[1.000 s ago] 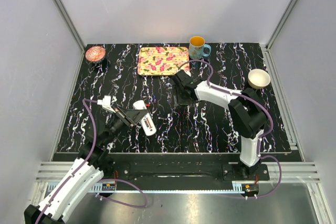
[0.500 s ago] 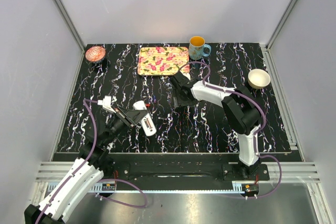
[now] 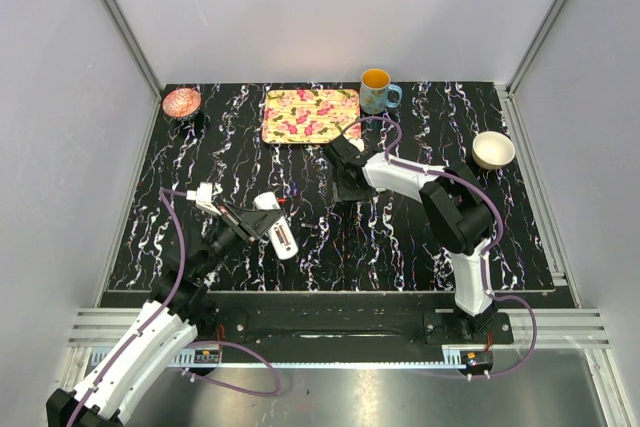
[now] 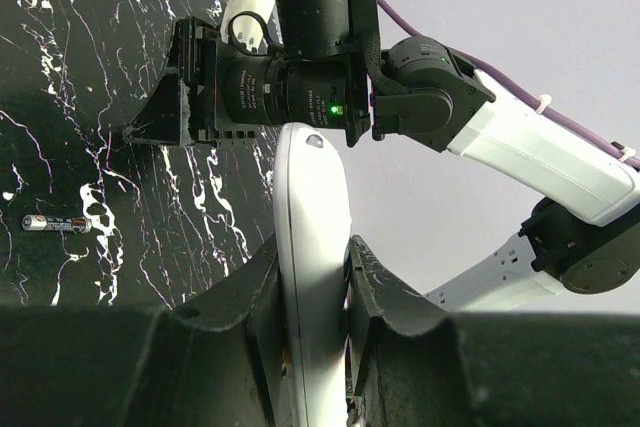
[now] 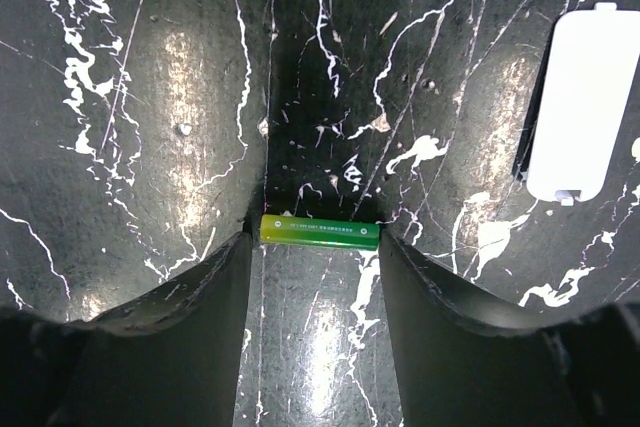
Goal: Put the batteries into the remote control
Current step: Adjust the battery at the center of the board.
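Observation:
My left gripper [image 3: 262,229] is shut on the white remote control [image 3: 279,228] and holds it edge-up near the table's front left; in the left wrist view the remote [image 4: 312,217] stands between the pads of my left gripper [image 4: 312,259]. A reddish battery [image 4: 57,223] lies on the table right of it. My right gripper [image 3: 345,190] is down on the table at mid-centre. In the right wrist view the greenish battery [image 5: 320,232] lies crosswise between the tips of my right gripper [image 5: 318,245], and both fingertips touch its ends.
A small white cover piece [image 5: 578,107] lies right of my right gripper. At the back stand a flowered tray [image 3: 311,114], a blue mug [image 3: 377,91] and a pink bowl [image 3: 181,102]. A white bowl [image 3: 493,150] sits at the right.
My right arm has drawn slightly left and settled over the greenish battery. The left arm with the remote has not moved.

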Action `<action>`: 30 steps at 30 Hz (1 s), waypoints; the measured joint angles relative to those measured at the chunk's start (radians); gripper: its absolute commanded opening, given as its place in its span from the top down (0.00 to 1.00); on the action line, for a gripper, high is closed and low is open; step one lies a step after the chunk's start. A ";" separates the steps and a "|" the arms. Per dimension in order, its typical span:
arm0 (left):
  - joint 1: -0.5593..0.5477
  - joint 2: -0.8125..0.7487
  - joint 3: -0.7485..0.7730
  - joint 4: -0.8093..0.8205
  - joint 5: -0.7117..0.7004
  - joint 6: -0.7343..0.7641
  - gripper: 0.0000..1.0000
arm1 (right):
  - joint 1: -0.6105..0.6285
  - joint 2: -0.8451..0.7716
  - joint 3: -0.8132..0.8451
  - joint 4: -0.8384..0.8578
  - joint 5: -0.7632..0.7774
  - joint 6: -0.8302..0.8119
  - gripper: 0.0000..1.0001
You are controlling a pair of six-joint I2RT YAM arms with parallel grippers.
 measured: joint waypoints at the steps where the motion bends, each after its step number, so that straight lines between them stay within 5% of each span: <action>1: 0.000 0.000 0.000 0.000 0.000 0.000 1.00 | -0.002 0.000 0.000 0.000 -0.001 0.001 0.47; 10: 0.000 0.005 0.000 0.000 0.000 0.000 1.00 | -0.006 0.000 -0.003 0.003 -0.003 -0.005 0.71; 14: 0.000 0.005 0.000 0.000 0.000 0.000 1.00 | -0.007 -0.003 -0.008 0.010 -0.006 -0.014 0.99; 30: -0.010 -0.017 0.000 -0.007 0.000 0.007 1.00 | 0.016 -0.159 -0.069 -0.006 -0.133 -0.411 1.00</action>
